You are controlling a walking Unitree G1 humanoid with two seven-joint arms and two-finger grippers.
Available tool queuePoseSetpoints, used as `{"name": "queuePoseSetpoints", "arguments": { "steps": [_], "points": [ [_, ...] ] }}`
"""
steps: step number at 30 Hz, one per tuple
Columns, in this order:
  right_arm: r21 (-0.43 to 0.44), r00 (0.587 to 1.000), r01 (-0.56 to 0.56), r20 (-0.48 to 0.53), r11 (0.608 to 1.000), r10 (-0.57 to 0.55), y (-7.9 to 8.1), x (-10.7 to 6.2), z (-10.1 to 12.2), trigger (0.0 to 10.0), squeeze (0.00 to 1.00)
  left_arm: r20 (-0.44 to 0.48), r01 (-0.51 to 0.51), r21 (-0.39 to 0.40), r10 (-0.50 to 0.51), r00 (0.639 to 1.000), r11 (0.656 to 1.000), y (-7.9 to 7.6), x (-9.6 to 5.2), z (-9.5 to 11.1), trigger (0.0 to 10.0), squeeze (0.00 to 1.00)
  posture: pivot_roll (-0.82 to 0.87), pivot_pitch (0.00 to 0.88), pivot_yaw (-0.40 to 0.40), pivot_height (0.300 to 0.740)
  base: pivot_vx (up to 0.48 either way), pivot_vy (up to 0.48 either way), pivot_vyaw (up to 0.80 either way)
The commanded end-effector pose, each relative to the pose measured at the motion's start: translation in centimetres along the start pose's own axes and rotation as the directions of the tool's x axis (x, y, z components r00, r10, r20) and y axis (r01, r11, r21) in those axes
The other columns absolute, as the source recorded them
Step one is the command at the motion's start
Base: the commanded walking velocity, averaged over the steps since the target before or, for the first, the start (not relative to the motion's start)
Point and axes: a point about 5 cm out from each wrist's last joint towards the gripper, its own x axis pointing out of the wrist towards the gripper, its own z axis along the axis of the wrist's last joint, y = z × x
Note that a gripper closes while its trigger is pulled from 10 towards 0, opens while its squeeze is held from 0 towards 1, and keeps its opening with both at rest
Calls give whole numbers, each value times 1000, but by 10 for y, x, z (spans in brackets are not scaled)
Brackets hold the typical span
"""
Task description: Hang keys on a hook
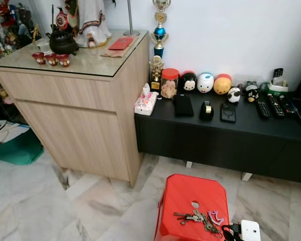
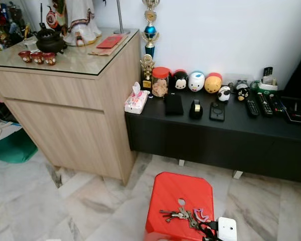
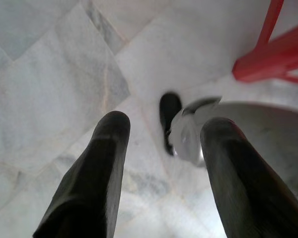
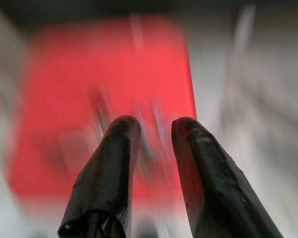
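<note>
A bunch of keys point(image 1: 198, 219) with a pink-purple carabiner point(image 1: 215, 217) lies on the front part of a red plastic stool point(image 1: 190, 196) on the marble floor. My right gripper point(image 4: 154, 124) hovers over the stool's top, open, with nothing between its fingers; its view is blurred. Its white wrist block point(image 1: 250, 231) shows at the stool's front right corner, just right of the keys. My left gripper point(image 3: 166, 121) hangs open over the floor, holding nothing, with a red stool leg point(image 3: 268, 54) beyond it.
A black low cabinet point(image 1: 226, 135) along the white wall carries a jar, round toy figures, phones and remotes. Left of it stands a tall wooden cabinet point(image 1: 75, 115) with a glass top, teapot and cups. A green bag point(image 1: 17, 148) lies at far left.
</note>
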Motion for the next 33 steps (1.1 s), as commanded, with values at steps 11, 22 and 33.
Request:
{"name": "queuePoseSetpoints", "arguments": {
  "steps": [11,22,33],
  "points": [
    [-78,994,-62,88,995,68,8,5,17,10000,1000,7,-2,18,2,1000,1000,-2,0,-1,10000,0,-22,0,-57,740,0,0,0],
    [-90,996,-81,18,993,83,14,3,5,10000,1000,4,0,33,0,1000,999,-3,-1,-3,10000,0,-23,0,-49,740,0,0,0],
    [-101,978,4,-206,995,-25,1,-13,-37,10000,0,4,-1,17,1,1000,1000,-4,0,-3,10000,0,-13,0,-49,740,0,131,0]
  ]
}}
